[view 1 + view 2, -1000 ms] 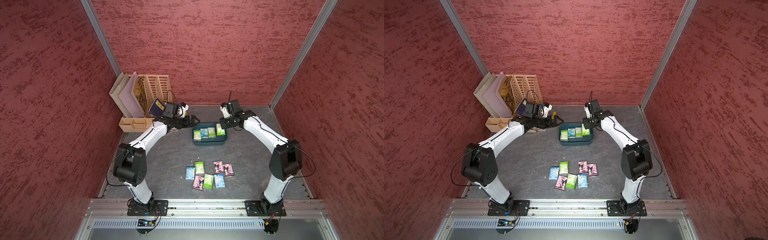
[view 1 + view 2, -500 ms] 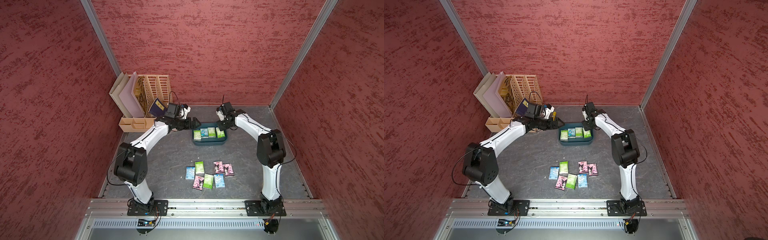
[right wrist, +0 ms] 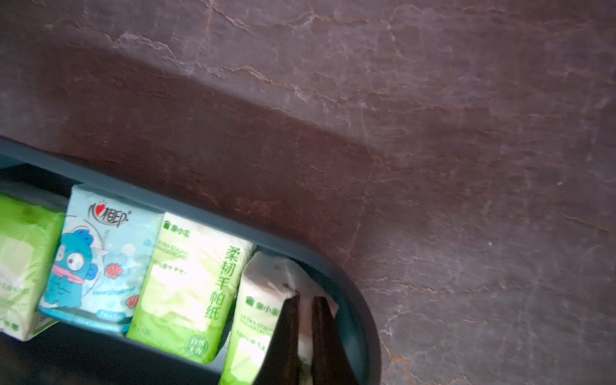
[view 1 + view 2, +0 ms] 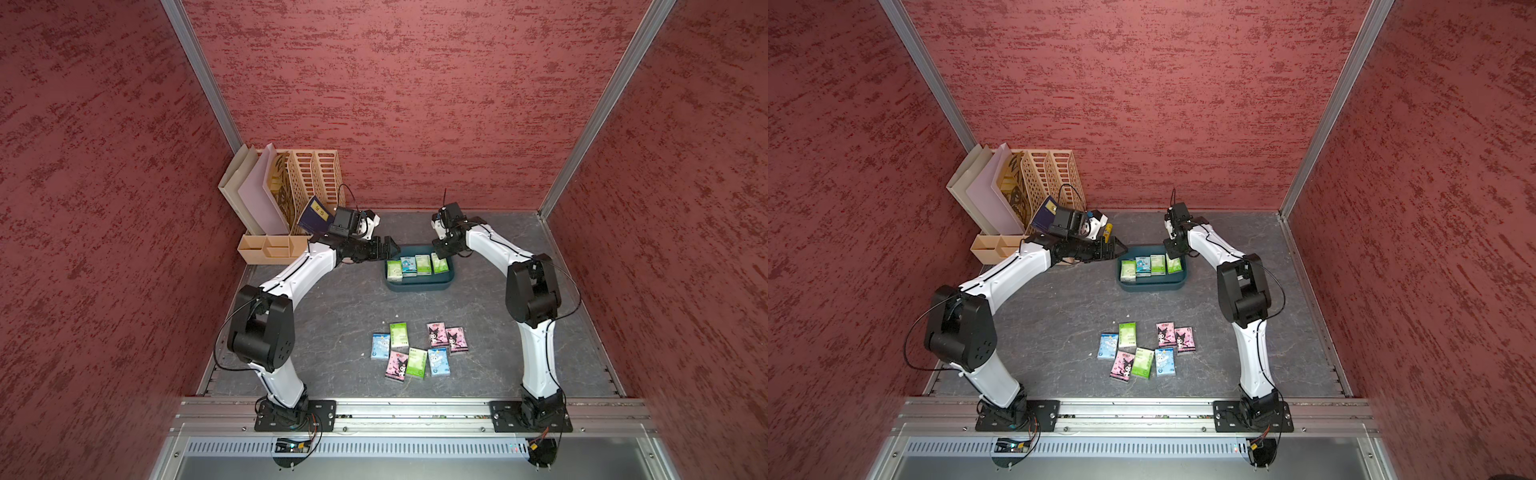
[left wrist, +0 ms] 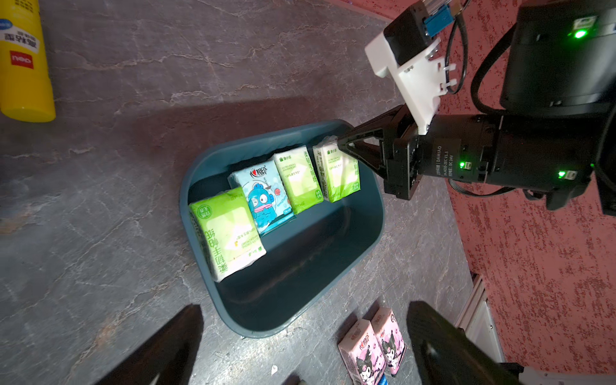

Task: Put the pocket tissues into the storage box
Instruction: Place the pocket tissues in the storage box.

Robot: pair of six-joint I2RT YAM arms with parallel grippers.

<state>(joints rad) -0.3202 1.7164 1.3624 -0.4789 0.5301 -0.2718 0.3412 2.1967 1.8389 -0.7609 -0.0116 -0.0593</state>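
The right gripper (image 3: 306, 298), jaws nearly closed, touches the green pack (image 5: 335, 180) at the storage box's (image 4: 417, 286) 3 o'clock end; its elbow has swung inward. The left gripper (image 4: 391, 248) hovers wide at 10 o'clock. 4 pocket tissues (image 4: 423, 264) inside, 7 loose packs (image 4: 417, 362) at 6 o'clock.

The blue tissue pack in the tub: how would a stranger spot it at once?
Look for the dark teal tub near the red back wall. Inside, four packs sit in a row; the blue pack is the only one not green, printed with a blue cartoon creature.
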